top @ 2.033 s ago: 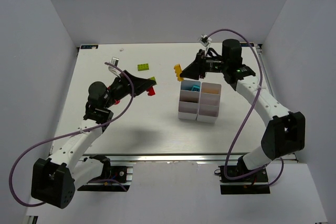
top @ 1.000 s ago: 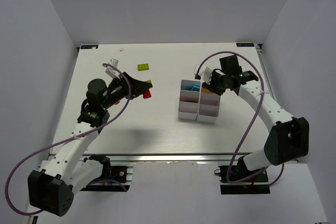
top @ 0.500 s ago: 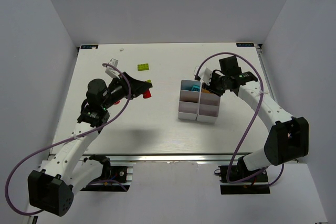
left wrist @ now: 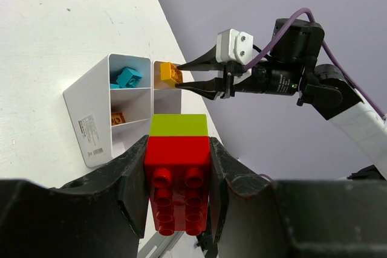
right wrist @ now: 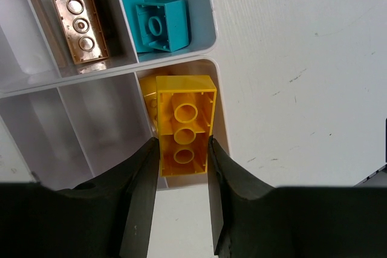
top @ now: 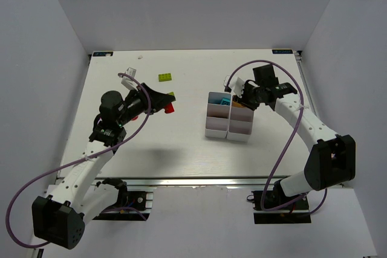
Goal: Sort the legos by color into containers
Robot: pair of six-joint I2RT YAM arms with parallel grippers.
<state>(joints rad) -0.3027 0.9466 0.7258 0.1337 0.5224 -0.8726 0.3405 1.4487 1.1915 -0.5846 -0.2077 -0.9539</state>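
1. Right wrist view gives me the yellow brick [right wrist: 183, 124], underside up and pinched by its long sides in the right gripper [right wrist: 181, 144]; it sits at the mouth of a corner bin of the containers [top: 217, 131], and I cannot tell whether it has passed below the rim.
2. The bin just beside it holds the cyan bricks [right wrist: 160, 25]; the next bin along that row holds brown bricks; the three other bins showing in this view look bare.
3. From the left wrist I see the red brick [left wrist: 178, 182], studs towards the camera, with a lime green brick [left wrist: 179, 125] stacked on its far end; the left gripper [left wrist: 178, 167] is clamped on the red one's sides, holding the stack in the air, well apart from the containers.
4. From the top camera I see a second lime brick [top: 165, 77] lying alone on the table [top: 181, 149], towards the far edge, beyond the left gripper.
5. The containers stand right of the table's centre; the right arm reaches over their far side from the right; the left arm is on the left, its gripper pointing towards them.
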